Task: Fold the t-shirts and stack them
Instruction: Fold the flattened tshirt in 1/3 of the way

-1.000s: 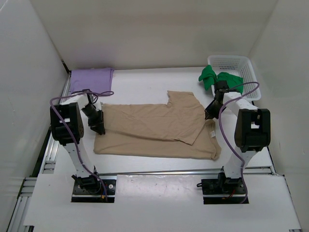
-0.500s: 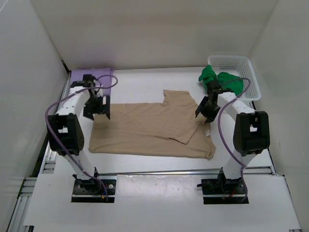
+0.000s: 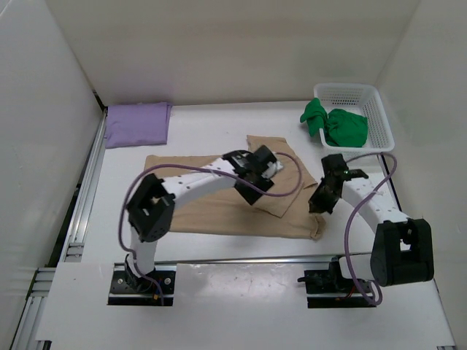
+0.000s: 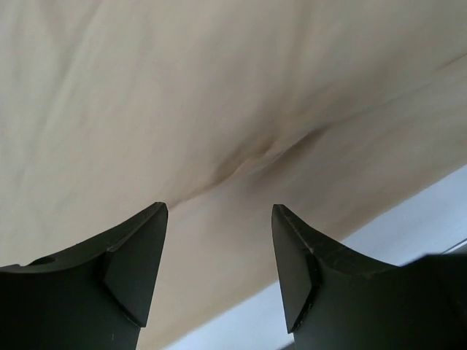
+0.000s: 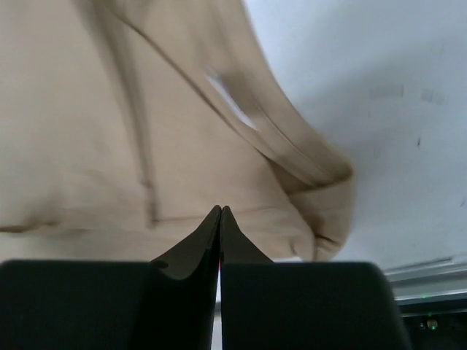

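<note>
the tan shirt (image 3: 219,216) lies spread on the white desk (image 3: 204,131), with one layer folded over its right half and a sleeve bunched at its near right corner. the left arm rises from its base at the shirt's near left corner, bends at a raised elbow and stretches its pale forearm low across the shirt toward the folded right half. the left pincer (image 4: 219,210) points down at the cloth there with its fingers (image 4: 139,255) spread apart and nothing between them; under it the wrist view shows a soft crease and the shirt's edge against bare desk. the right arm bows outward past the shirt's right side and reaches back in, so the right pincer (image 5: 220,210) hangs over the right edge near the bunched sleeve. its fingers are pressed together, and no cloth shows between them. the purple shirt (image 3: 137,122) sits folded beyond the tan shirt's far left corner. the green shirt (image 3: 339,124) lies crumpled beyond the far right corner, draped over the rim of a white basket (image 3: 379,109).
</note>
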Controlling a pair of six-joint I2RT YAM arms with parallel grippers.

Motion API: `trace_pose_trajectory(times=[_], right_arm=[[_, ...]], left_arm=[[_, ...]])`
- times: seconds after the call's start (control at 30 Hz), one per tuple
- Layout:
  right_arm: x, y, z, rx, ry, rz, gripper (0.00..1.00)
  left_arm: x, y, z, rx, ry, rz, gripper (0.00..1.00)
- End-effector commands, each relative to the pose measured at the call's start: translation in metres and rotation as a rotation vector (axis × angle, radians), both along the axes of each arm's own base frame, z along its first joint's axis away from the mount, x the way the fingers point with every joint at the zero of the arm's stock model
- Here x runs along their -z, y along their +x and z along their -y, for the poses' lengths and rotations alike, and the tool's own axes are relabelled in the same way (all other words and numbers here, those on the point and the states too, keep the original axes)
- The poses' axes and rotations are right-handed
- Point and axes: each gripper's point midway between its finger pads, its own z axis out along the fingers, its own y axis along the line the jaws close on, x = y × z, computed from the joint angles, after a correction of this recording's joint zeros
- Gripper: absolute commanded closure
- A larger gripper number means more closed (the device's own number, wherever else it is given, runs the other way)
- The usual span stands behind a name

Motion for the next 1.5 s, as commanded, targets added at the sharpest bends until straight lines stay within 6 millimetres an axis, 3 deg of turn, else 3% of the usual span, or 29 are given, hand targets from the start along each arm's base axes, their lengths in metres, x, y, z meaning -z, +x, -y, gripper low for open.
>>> trace_pose_trajectory(times=[0.0,0.03,0.07,0.2,0.3,0.37,0.57,0.77,1.0,1.07,1.23,1.33,1.47], right_arm=[[0.025,-0.027,-0.013,0.025,0.090,-0.077,1.00],[0.029,-0.033,-0.013,0.042,0.092,-0.091,1.00],[0.036,-0.040,-0.009,0.053,0.091,-0.100,1.00],[0.042,-0.047,-0.001,0.081,0.064,-0.108,1.00],[0.045,-0.047,0.003,0.095,0.053,-0.107,1.00],[0.050,-0.049,0.005,0.094,0.048,-0.116,1.00],[0.061,-0.054,0.012,0.136,0.060,-0.125,1.00],[0.062,-0.052,0.011,0.131,0.079,-0.115,1.00],[0.065,-0.055,0.015,0.142,0.077,-0.122,1.00],[0.065,-0.055,0.015,0.133,0.075,-0.121,1.00],[0.064,-0.053,0.014,0.130,0.085,-0.113,1.00],[0.064,-0.053,0.014,0.130,0.085,-0.113,1.00],[0.064,-0.052,0.015,0.140,0.085,-0.113,1.00]], left_arm=[[-0.025,0.008,0.062,0.068,-0.129,0.076,0.30],[-0.012,0.002,0.075,0.095,-0.127,0.045,0.29],[-0.018,-0.005,0.093,0.131,-0.152,0.047,0.29],[-0.010,-0.019,0.130,0.197,-0.194,0.033,0.28],[0.008,-0.027,0.142,0.220,-0.166,0.023,0.28],[0.024,-0.032,0.144,0.228,-0.140,0.005,0.29],[0.032,-0.042,0.146,0.250,-0.137,-0.030,0.30],[0.038,-0.044,0.150,0.260,-0.143,-0.050,0.20],[0.059,-0.044,0.147,0.253,-0.103,-0.067,0.23],[0.059,-0.042,0.146,0.248,-0.096,-0.058,0.27],[0.055,-0.037,0.147,0.240,-0.097,-0.035,0.60],[0.047,-0.034,0.153,0.241,-0.117,-0.022,0.67],[0.044,-0.033,0.153,0.237,-0.113,-0.015,0.90]])
